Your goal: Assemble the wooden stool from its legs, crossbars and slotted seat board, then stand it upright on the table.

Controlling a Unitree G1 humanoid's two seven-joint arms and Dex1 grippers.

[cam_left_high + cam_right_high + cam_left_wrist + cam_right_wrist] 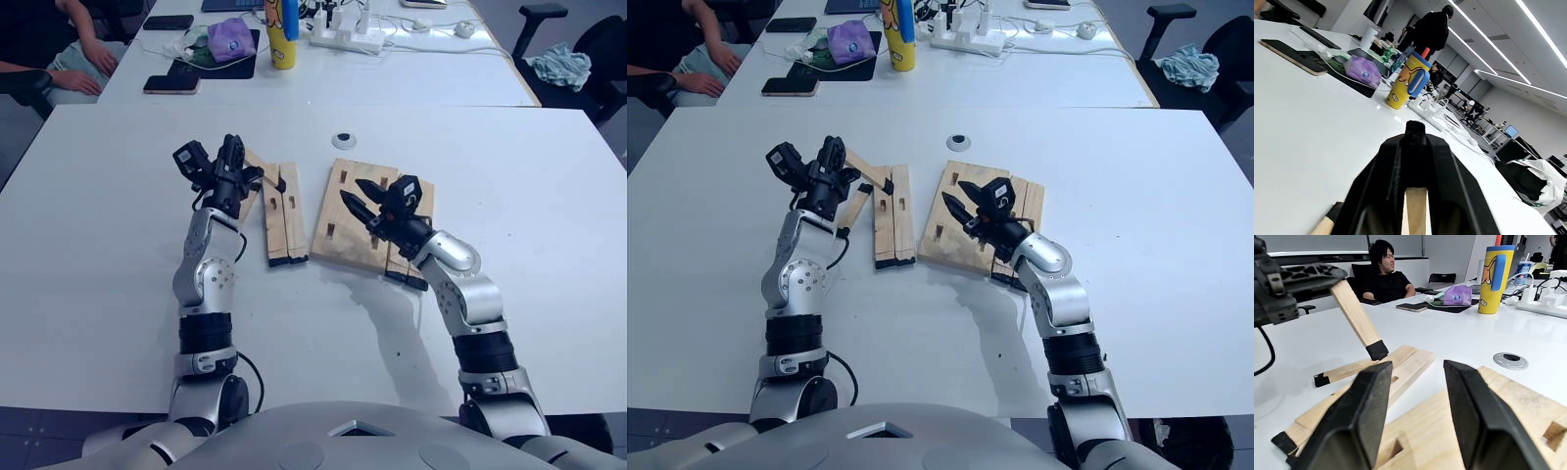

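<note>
- One hand, the left hand, is clenched on a crossbar, which is held tilted with its black-capped end clear of the surface.
- The right hand is spread and empty, just above the slotted seat board, which lies flat.
- Nothing is judged joined yet: loose wooden pieces lie between the hands, beside the board.
- All fitting, and standing the stool upright, is left.

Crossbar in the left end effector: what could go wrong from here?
The crossbar is gripped near one end and tilted, so it may pivot or drop onto the loose legs below. The right end effector hangs open over the seat board, so the board could slide under insertion force.
</note>
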